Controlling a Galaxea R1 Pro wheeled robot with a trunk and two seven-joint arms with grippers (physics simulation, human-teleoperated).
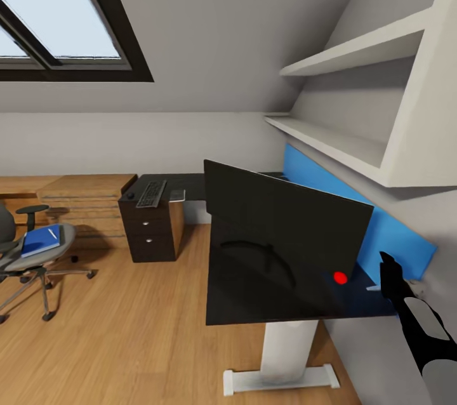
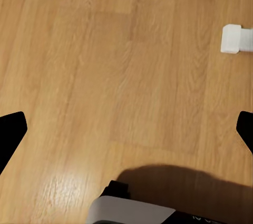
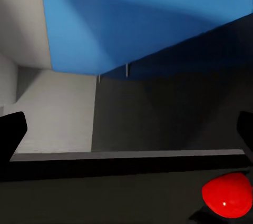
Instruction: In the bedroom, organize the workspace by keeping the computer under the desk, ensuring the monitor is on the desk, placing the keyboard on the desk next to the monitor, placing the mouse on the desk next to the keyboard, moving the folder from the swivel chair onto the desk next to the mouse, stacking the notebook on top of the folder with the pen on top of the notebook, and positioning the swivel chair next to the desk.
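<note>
The black monitor (image 1: 285, 237) stands on the near wing of the black desk (image 1: 254, 310), its red dot (image 1: 340, 277) at the lower right corner. My right gripper (image 1: 388, 264) is open just past the monitor's right edge, in front of the blue wall panel. In the right wrist view the gripper (image 3: 126, 132) faces the monitor's dark edge (image 3: 126, 163) and the red dot (image 3: 227, 195). The keyboard (image 1: 151, 193) lies on the far wing above the drawer unit. The swivel chair (image 1: 19, 252) stands at the left with the blue folder (image 1: 39, 242) and the whitish pen (image 1: 52, 235) on its seat. My left gripper (image 2: 126, 129) hangs open over the floor.
A blue panel (image 1: 330, 192) lines the wall behind the desk, under white shelves (image 1: 355, 53). The desk's white leg and foot (image 1: 282, 374) stand close ahead. A wooden bench (image 1: 82, 192) runs along the far wall below the skylight (image 1: 57, 11). Wooden floor (image 1: 127, 329) lies between chair and desk.
</note>
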